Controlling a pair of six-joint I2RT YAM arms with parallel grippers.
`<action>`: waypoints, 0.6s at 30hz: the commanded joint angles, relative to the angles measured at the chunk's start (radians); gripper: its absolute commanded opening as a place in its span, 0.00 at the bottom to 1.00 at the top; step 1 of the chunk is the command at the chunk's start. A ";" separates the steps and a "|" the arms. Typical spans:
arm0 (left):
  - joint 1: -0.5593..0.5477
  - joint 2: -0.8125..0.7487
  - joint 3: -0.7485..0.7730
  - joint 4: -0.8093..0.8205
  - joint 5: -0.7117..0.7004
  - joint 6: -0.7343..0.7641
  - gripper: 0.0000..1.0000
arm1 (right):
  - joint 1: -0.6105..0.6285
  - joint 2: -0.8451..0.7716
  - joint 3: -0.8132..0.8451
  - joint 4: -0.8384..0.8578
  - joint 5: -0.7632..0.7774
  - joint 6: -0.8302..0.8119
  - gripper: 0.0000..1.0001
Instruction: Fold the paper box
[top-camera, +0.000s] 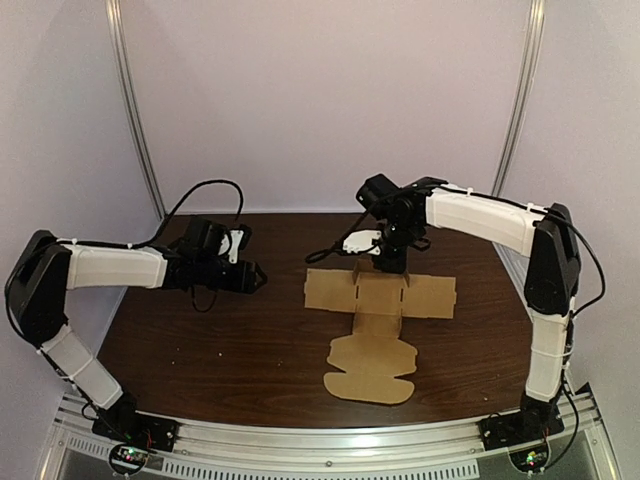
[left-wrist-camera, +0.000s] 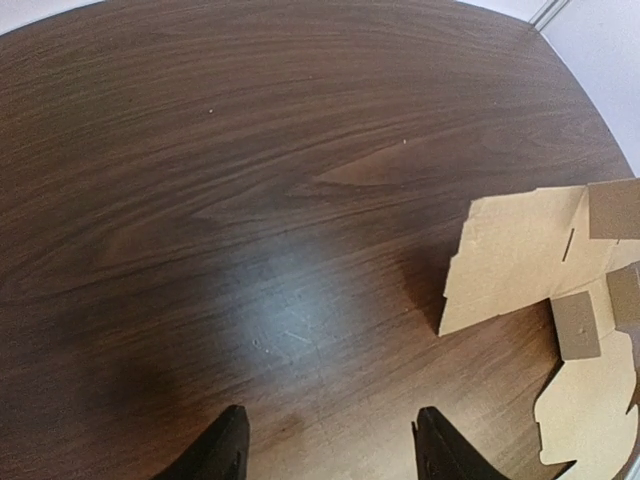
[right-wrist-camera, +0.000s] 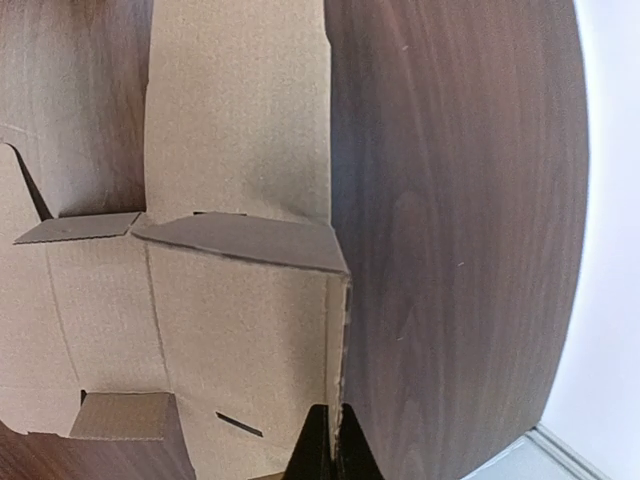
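Top view: paper box (top-camera: 380, 297), a die-cut brown blank, lies mostly flat on the dark wood table (top-camera: 200, 340), right of centre. The cross-shaped body is at the far end and the scalloped lid panel runs toward 6 o'clock.

Right gripper (top-camera: 388, 265) sits at the blank's 12 o'clock edge. In the right wrist view its fingertips (right-wrist-camera: 318, 450) are pressed together on the thin edge of a panel standing up from the blank, so it is clamped on cardboard. A narrow flap (right-wrist-camera: 240, 240) beside that panel is tilted partly up.

Left gripper (top-camera: 258, 278) is at 9 o'clock of the box, well apart from it, over bare wood. In the left wrist view its fingers (left-wrist-camera: 228, 450) are spread wide with nothing between them, and the blank shows at 3 to 4 o'clock.

Surroundings: a black cable (top-camera: 210, 190) loops behind the left arm, and a metal rail (top-camera: 330, 445) runs along the near edge. Nothing lies on the table between the left gripper and the box.
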 joint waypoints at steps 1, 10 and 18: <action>0.001 0.075 0.049 0.143 0.034 -0.022 0.59 | 0.009 -0.081 -0.045 0.207 0.075 -0.083 0.00; 0.001 0.246 0.190 0.261 0.334 0.035 0.63 | 0.016 0.000 0.066 0.164 -0.003 -0.092 0.00; 0.001 0.313 0.234 0.288 0.314 0.060 0.62 | 0.018 -0.061 -0.039 0.203 -0.059 -0.105 0.00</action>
